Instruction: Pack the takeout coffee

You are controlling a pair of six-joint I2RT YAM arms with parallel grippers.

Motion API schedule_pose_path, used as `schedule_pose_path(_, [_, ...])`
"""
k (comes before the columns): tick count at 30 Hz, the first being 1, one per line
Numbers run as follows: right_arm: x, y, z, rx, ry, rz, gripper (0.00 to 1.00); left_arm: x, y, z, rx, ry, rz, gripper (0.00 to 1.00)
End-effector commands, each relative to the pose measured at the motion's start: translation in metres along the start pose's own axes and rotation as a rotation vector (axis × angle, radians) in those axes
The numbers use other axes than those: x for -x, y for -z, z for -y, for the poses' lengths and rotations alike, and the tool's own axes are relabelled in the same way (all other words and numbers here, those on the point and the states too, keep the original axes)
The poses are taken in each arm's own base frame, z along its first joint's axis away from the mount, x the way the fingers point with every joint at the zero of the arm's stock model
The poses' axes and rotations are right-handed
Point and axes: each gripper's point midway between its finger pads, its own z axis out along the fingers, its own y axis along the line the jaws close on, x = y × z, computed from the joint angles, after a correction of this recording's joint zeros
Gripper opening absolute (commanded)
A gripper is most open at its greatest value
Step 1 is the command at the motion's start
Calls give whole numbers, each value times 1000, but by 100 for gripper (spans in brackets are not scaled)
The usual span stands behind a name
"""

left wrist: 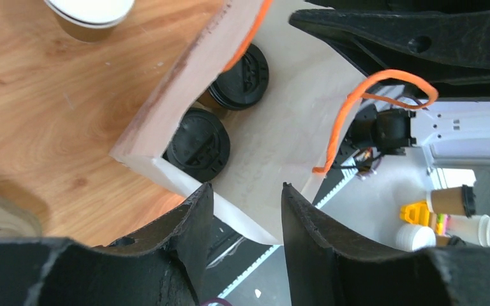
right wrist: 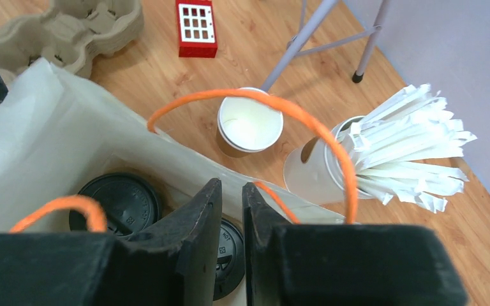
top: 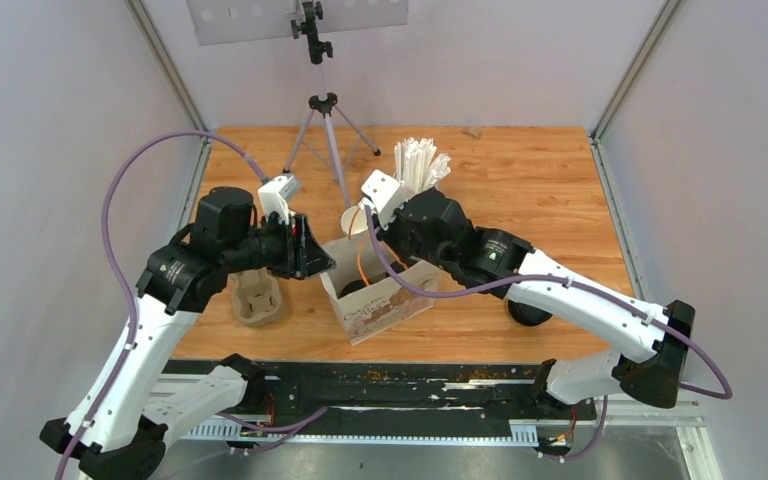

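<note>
The left gripper [left wrist: 247, 191] is released: its two black fingers stand well apart, astride the left end rim of a white paper bag [left wrist: 281, 127], and neither presses the paper. The right gripper [right wrist: 233, 185] has its fingers drawn almost together over the far long rim, right where an orange cord handle [right wrist: 249, 94] is attached. I cannot tell whether the paper is truly clamped in that narrow slit.

Inside the bag, down on its floor, sit two lidded coffee cups [left wrist: 198, 143], side by side and close to one wall, with their round black lids facing up. The bag stands near the middle of the table's near edge.

Just outside the bag, on its far side, an open paper cup [right wrist: 250, 122] with no lid rests on the wood. Beside it, toward the far edge, is a white cup of wrapped straws [right wrist: 389, 146]. A stack of pulp cup carriers [right wrist: 70, 25] lies to the left, near the table's near edge.

The cups are probably light, with thin walls that dent under a hard squeeze, and the lids only snap on. They are best held gently around the body, below the lid, and kept upright. The bag is limp paper and is best taken at its rim or handles.
</note>
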Motion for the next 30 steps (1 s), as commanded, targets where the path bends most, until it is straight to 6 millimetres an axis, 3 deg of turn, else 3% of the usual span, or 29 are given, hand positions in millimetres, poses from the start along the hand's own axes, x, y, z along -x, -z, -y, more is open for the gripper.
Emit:
schedule_pose_path(1, [41,12,24,-94,-75,109,20,19,14,-6,91,-58,58,52])
schedule_pose_path(8, [56,35,55,-224,-163,144,23,37,27,3,96,-79,108,62])
schedule_pose_path(9, [57,39,60,-245,-182,154,25,40,29,6,93,-79,114,69])
schedule_pose_path(11, [58,48,70,-290,-233,176,31,44,33,9,89,-80,126,98])
schedule_pose_path(15, [49,57,94,-360,-321,199,46,48,39,13,86,-78,149,100])
schedule_pose_path(20, [14,60,138,-478,-464,132,57,45,48,12,102,-76,173,100])
schedule_pose_path(25, [-12,51,174,-493,-587,65,58,33,54,5,128,-71,162,100])
schedule_pose_path(30, [-29,27,194,-443,-609,25,52,19,60,-2,155,-57,146,100])
